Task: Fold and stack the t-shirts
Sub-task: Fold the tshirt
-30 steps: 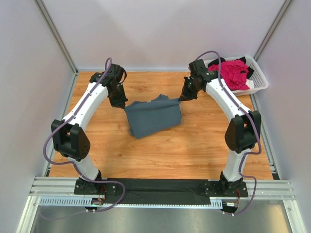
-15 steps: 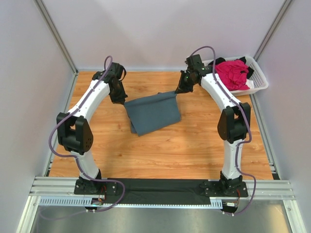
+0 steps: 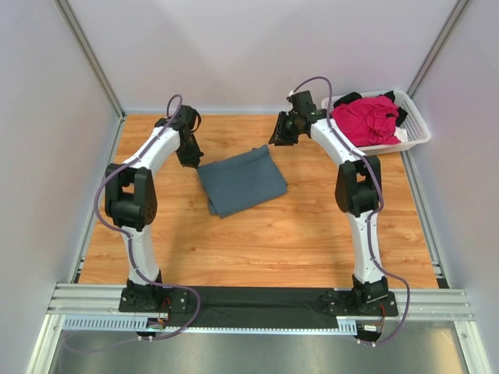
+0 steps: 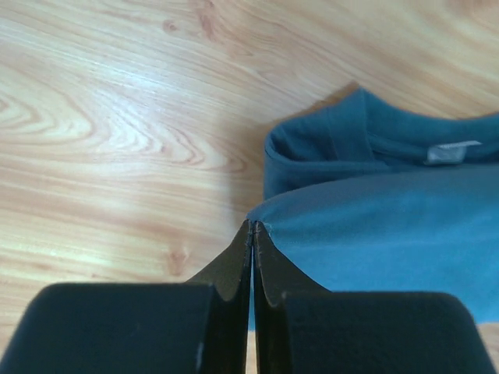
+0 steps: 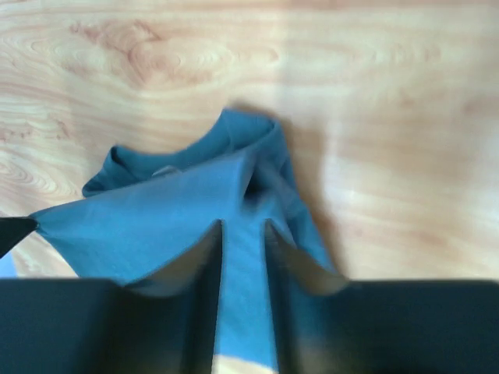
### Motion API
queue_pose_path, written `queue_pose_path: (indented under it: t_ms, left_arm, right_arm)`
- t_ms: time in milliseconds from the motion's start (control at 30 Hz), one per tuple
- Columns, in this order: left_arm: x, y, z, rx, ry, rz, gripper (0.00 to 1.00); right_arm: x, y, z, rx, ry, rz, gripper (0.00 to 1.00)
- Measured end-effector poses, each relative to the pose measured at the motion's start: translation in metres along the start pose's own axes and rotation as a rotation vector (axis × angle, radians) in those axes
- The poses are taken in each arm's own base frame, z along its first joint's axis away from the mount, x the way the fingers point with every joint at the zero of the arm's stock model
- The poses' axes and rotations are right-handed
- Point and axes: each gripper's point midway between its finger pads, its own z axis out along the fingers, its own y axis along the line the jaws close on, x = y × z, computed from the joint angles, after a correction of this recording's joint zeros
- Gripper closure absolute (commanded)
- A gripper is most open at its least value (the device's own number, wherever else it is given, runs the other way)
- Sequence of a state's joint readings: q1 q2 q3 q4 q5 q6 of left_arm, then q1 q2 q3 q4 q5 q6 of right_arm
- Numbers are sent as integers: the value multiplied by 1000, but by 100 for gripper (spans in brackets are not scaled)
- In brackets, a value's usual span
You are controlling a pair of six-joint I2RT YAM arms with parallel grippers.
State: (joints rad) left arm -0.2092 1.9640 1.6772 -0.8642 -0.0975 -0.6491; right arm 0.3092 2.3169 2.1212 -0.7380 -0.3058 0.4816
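Left gripper [image 4: 252,232]: shut, blue-grey t-shirt [image 3: 242,183] being pinched at its far-left corner | right gripper [image 5: 243,234]: being held narrowly parted, empty, just beyond far-right corner | t-shirt lying centre, far edge running left-right.

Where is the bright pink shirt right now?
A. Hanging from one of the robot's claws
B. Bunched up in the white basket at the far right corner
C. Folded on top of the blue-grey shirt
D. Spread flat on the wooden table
B: the pink shirt lies crumpled inside the white basket, and only the blue-grey shirt lies on the table.
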Motion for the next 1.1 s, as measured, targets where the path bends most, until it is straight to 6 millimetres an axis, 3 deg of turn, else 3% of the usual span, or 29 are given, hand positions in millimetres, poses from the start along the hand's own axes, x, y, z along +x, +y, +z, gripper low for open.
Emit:
queue_pose_path:
  t_ms: [33,100,167,267,367,400,500,533,600,633,733,833,967,1100]
  left_arm:
    - [2,1,8,-10,13,1,92]
    - [2,2,24,-33,38,1,64]
    - [-3,1,37,-44,42,-1,49]
    - [-16,0,42,-40,29,-13,38]
    - [-38,-4,27,-15,-24,-32,36]
    - [-43,-5,21,-6,-39,-38,37]
    - [-51,-8,-5,37,-84,-66,52]
    - [-47,-8,-14,60,-89,-79,67]
    - [-32,-8,-33,110,-92,-100,78]
    - [-24,-8,-38,134,-88,-107,87]
    - [-2,-16,-48,224,-81,-128,100]
    - [11,-28,-36,273,-46,-147,100]
    - [28,-38,5,282,32,-191,100]
    - [40,-34,45,248,96,-221,100]
  right_arm:
    - [-4,0,4,-9,-14,-1,56]
    - [-14,-2,14,-23,-36,-2,52]
    - [-21,-4,21,-31,-50,2,46]
    - [-27,-8,23,-37,-59,15,41]
    - [-33,-4,18,-66,-74,7,39]
    - [-34,-1,15,-81,-79,1,41]
    - [-31,9,2,-124,-84,-26,49]
    - [-29,13,-3,-139,-83,-37,54]
    - [-24,22,-10,-174,-78,-66,60]
    - [-23,27,-12,-194,-78,-83,69]
    - [-12,36,-7,-228,-60,-115,77]
    - [3,34,2,-223,-24,-121,82]
    - [16,27,19,-197,13,-116,84]
    - [32,3,36,-127,48,-96,84]
